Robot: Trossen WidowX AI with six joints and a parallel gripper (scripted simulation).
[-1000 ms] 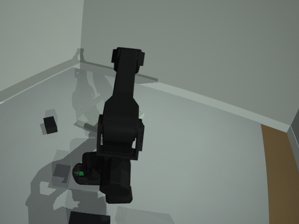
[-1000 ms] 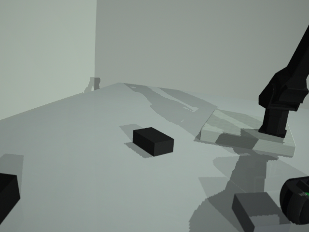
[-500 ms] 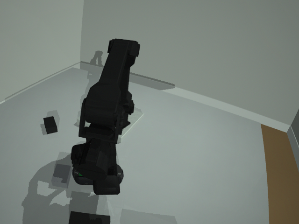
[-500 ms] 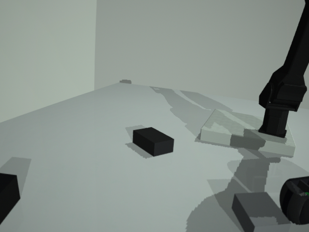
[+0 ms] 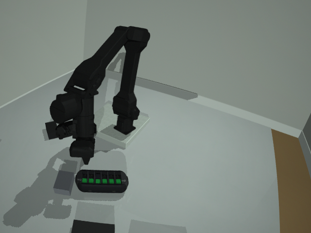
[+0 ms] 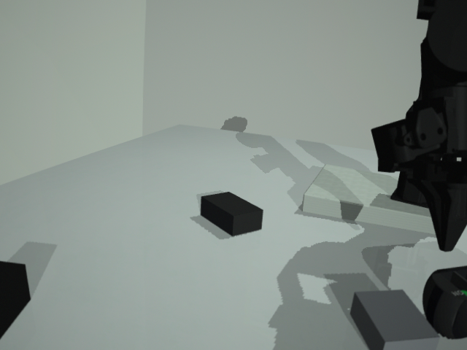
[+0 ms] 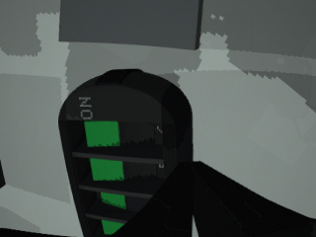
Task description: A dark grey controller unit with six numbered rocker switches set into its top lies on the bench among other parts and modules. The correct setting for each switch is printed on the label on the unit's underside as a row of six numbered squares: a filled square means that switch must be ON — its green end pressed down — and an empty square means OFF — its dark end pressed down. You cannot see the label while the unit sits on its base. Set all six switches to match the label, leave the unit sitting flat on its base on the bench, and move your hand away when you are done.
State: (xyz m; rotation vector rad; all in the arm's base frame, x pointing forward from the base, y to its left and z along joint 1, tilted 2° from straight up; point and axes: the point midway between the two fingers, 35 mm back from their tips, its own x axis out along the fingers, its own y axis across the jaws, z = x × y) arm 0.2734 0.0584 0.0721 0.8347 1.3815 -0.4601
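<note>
The dark grey controller unit (image 5: 101, 181) (image 6: 446, 301) (image 7: 125, 152) sits flat on its base on the bench, switches up. All six rockers show a green end along the near side in the top view. The label underneath is hidden. My gripper (image 5: 86, 161) (image 6: 446, 244) (image 7: 189, 173) is shut and empty, pointing straight down. It hovers a little above the unit's far left corner, over the dark ends of the switches at that end. It is not touching the unit.
A grey block (image 5: 63, 181) (image 6: 392, 316) (image 7: 132, 3) lies close to the unit's left end. A black block (image 6: 231, 212) lies farther off, another black block (image 6: 11, 294) sits at the left edge, and a dark part (image 5: 93, 226) lies in front. The arm's pale base plate (image 5: 130, 141) (image 6: 331, 195) is behind.
</note>
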